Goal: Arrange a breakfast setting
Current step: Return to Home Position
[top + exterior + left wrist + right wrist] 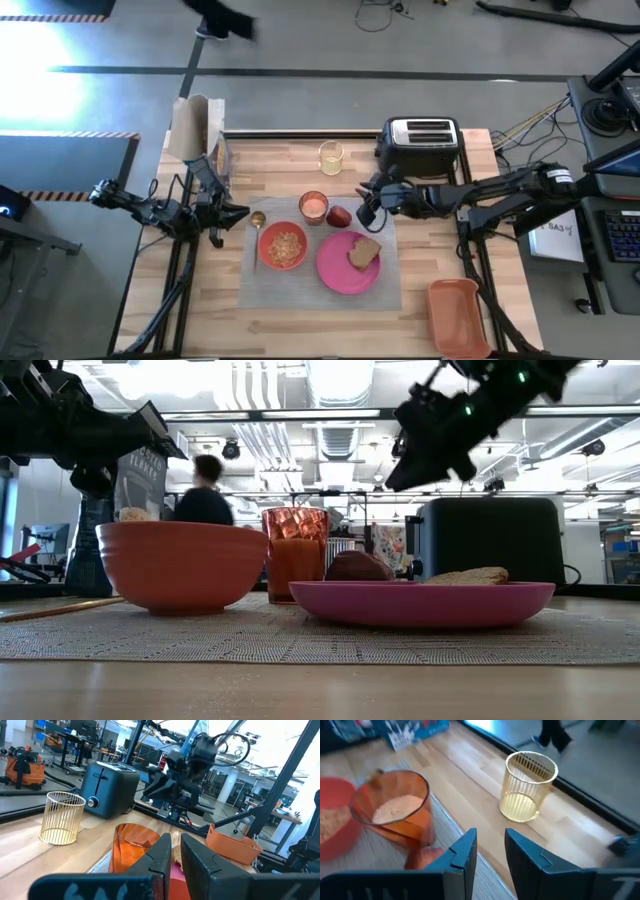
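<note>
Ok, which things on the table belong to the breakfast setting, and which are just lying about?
Setting: grey placemat, pink plate, toast, orange-red bowl, glass of drink, red fruit, spoon.
Lying about: toaster, orange bin, yellow wire cup, brown bag.

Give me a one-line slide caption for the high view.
Breakfast setting on grey placemat: bowl, glass, red fruit, spoon, plate with toast; left tool and right tool flank it.

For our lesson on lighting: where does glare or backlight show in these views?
High view: glare whitens the floor at the picture's upper left. Low view: ceiling lights backlight the right gripper into a silhouette. Left wrist view: bright background washes out behind the right arm.
</note>
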